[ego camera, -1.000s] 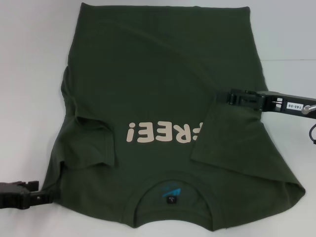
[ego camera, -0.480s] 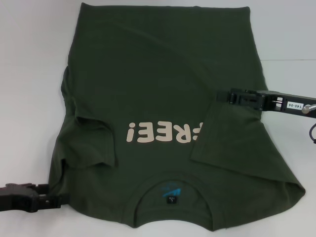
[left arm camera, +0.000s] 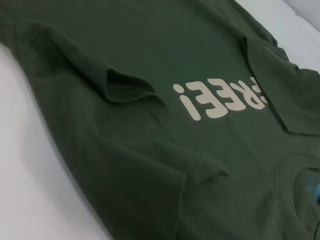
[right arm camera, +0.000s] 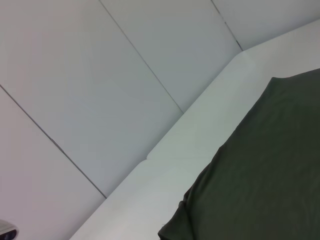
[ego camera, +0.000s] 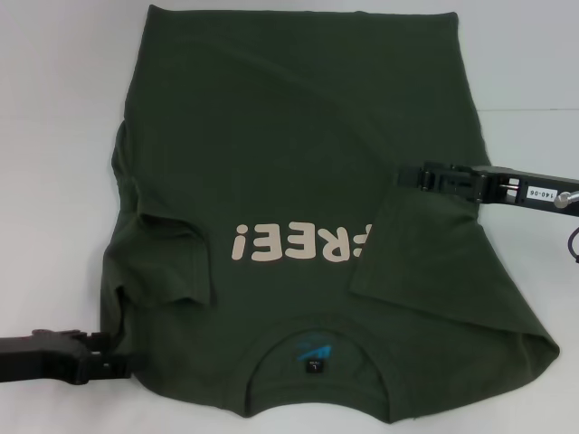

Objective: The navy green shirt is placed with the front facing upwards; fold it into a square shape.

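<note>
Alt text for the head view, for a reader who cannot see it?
A navy green shirt lies front-up on a white table, both sleeves folded inward. The left gripper is at its near-left edge; the right gripper is over its right side.

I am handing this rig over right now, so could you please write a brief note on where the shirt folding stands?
Left gripper: low at the near left shoulder edge of the dark olive-green cotton T-shirt.
Right gripper: over the shirt's right side, at the folded-in sleeve.
Shirt: front up on the white table, collar nearest the robot.
Done: both sleeves lie folded inward.
Left: fold the body into a square.
</note>
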`<action>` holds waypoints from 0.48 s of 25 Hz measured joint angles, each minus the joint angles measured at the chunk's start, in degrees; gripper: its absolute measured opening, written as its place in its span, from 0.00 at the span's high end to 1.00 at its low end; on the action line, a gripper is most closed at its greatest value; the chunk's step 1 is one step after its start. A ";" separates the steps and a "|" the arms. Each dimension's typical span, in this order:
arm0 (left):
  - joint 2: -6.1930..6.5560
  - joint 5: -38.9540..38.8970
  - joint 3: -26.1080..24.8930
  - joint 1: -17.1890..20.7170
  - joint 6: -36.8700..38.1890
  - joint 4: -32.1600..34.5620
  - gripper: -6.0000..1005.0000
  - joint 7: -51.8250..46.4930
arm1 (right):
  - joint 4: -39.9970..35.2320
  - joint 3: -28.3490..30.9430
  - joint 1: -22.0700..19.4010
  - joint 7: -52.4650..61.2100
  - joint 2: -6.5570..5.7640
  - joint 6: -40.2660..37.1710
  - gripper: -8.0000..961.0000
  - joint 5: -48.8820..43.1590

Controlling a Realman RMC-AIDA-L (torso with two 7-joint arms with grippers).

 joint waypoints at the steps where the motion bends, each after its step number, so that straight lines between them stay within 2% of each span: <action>1: 0.00 0.00 0.42 -0.14 -0.01 -0.06 0.15 -0.01 | 0.00 0.00 0.00 0.00 0.00 0.00 0.05 0.00; 12: -0.08 -0.43 1.17 -0.54 0.09 -0.15 0.15 -0.11 | -0.07 0.00 -0.24 0.00 -0.01 0.00 0.05 0.00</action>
